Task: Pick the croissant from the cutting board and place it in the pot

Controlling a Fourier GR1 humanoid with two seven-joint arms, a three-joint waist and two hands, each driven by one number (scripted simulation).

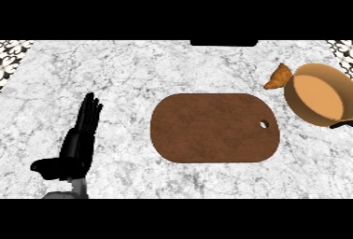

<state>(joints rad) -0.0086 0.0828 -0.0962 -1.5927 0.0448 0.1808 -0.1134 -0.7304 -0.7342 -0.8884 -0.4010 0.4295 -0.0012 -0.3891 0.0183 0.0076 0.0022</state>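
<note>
- You have a pale marbled surface (172,65) filling the frame, and everything else lies on it.
- The brown cutting board (214,128) sits at centre, rounded, with a small hole near its right edge. Nothing lies on it.
- The pot (317,95) stands at the right edge of the frame, tan inside, its mouth tipped toward you. A dark bit shows under its lower right; you can't tell what that is.
- Your left hand (79,137) is at the lower left, fingers straight and pointing up-frame, resting and holding nothing. Your right hand shows nowhere, so its state is unknown.
- The croissant (278,77) is not on the board: it lies at the upper right, touching or just beside the pot's left rim, outside the pot.
- Judge it light, soft and flaky, easily crushed. Take it across its thicker middle, not by a tapered tip, and lift it over the rim.
</note>
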